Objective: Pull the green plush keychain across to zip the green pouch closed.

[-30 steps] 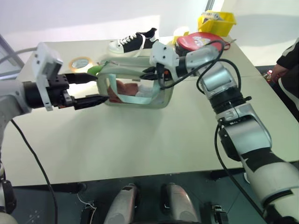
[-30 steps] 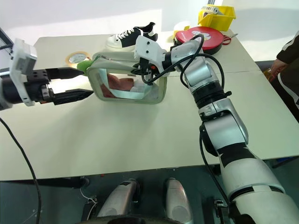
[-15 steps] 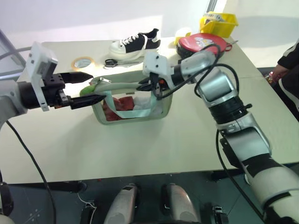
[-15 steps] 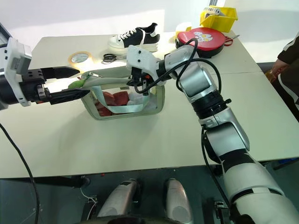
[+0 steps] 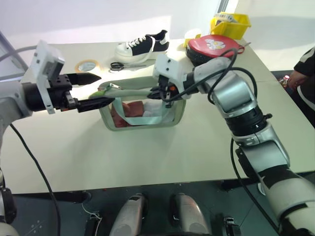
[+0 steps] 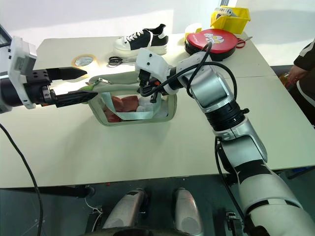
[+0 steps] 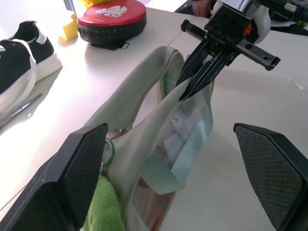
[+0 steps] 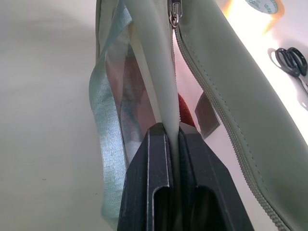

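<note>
Pouch (image 5: 142,110) of pale green sits mid-table, its zip gaping, the right gripper (image 8: 167,144) clamped on one top edge. Keychain (image 7: 103,204), a fuzzy lime ball, hangs at the pouch's far end between the spread fingers of the left gripper (image 5: 92,90), not yet grasped. Zipping seems unstarted.

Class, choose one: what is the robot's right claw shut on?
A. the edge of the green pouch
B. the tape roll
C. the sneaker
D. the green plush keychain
A: the right claw is clamped shut on a fabric edge of the green pouch, while the green plush keychain sits at the pouch's other end, between the open left claw's fingers.
</note>
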{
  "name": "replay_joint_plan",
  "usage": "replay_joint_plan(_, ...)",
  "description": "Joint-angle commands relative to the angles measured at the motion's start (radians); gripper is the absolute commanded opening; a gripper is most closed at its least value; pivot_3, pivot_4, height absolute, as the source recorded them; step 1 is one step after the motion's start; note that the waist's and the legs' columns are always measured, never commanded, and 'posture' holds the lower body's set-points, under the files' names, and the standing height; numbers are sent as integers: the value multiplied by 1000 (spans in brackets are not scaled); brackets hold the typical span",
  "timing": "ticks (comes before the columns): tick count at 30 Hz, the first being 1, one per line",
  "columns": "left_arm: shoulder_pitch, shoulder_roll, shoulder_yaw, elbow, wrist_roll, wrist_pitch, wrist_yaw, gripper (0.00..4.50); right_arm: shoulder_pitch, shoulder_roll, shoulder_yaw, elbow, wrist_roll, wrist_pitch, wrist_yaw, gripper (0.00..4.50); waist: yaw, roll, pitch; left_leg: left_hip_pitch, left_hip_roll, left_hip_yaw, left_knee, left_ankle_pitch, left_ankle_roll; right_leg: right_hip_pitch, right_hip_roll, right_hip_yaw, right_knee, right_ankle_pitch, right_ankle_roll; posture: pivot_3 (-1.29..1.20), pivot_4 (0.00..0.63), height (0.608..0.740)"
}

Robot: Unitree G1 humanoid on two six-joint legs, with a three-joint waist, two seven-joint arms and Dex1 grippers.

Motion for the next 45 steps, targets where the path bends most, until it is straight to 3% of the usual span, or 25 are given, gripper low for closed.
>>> replay_joint_plan(1, -39, 6, 6, -17, -4, -5, 8, 4500, 11, 11, -5, -22, 21, -13, -24, 78, -1, 0, 0, 0, 0, 0, 0, 0, 0, 0, 0, 0, 0, 0, 0, 0, 150, 740)
replay_joint_plan(2, -44, 8, 5, -15, -5, -3, 8, 4500, 11, 16, -9, -16, 26, -19, -30, 78, -1, 0, 0, 0, 0, 0, 0, 0, 0, 0, 0, 0, 0, 0, 0, 0, 150, 740)
replay_joint_plan(3, -48, 11, 4, -13, -6, -1, 8, 4500, 6, 23, -17, -2, 29, -27, -41, 766, -3, 0, 0, 0, 0, 0, 0, 0, 0, 0, 0, 0, 0, 0, 0, 0, 150, 740)
replay_joint_plan(5, -53, 19, 8, -10, -8, 6, 6, 4500, -10, 27, -37, 18, 41, -47, -50, 1499, -6, 0, 0, 0, 0, 0, 0, 0, 0, 0, 0, 0, 0, 0, 0, 0, 150, 740)
replay_joint_plan(6, -53, 24, 12, -9, -9, 8, 5, 4500, -18, 22, -48, 20, 53, -53, -44, 2101, -6, 0, 0, 0, 0, 0, 0, 0, 1, 0, 0, 0, 0, 0, 0, 0, 150, 740)
replay_joint_plan(10, -38, 77, 35, 50, 39, -22, -26, 4500, -49, -62, -88, 17, 97, -95, 32, 4226, -4, 0, 0, 0, 0, 0, 0, 1, 1, 0, 0, 0, 0, 0, 0, 0, 150, 740)
replay_joint_plan(11, -39, 85, 44, 69, 42, -22, -28, 4500, -53, -89, -94, 13, 110, -104, 58, 4415, -1, 1, 0, 0, 0, 0, 0, 1, 1, 0, 0, 0, 0, 0, 0, 0, 150, 740)
replay_joint_plan(17, 71, 132, 103, 115, 79, -59, -72, 4500, -30, -256, -127, -14, 166, -153, 188, 4415, -1, 0, 0, 0, 0, 0, -1, -1, 1, 1, 0, 0, -3, -1, -2, 0, 150, 740)
replay_joint_plan(23, 132, 134, 130, 139, 98, -84, -91, 4500, 69, -281, -109, -55, 160, -187, 168, 4415, -2, 0, 0, 0, 1, 0, -2, -1, 1, 1, 0, 0, -5, -2, -3, 0, 150, 740)
replay_joint_plan(26, 131, 128, 126, 154, 103, -90, -92, 4500, 80, -257, -105, -49, 164, -179, 147, 3625, -3, 1, 1, -1, 1, 0, -2, -1, 1, 0, 0, 0, -6, -2, -3, 0, 150, 740)
replay_joint_plan(33, 172, 88, 81, 137, 126, -120, -100, 4500, 76, -240, -94, -43, 164, -174, 131, 183, -3, 1, 1, -1, 1, 0, -3, -1, 1, 1, 0, 0, -8, -2, -3, 0, 150, 740)
replay_joint_plan(45, 158, 15, 16, 191, 201, -190, -74, 4500, 79, -238, -88, -70, 159, -158, 127, 43, -1, 1, 1, -1, 1, 0, -4, -1, 1, 1, 0, 0, -8, -1, -3, 0, 150, 740)
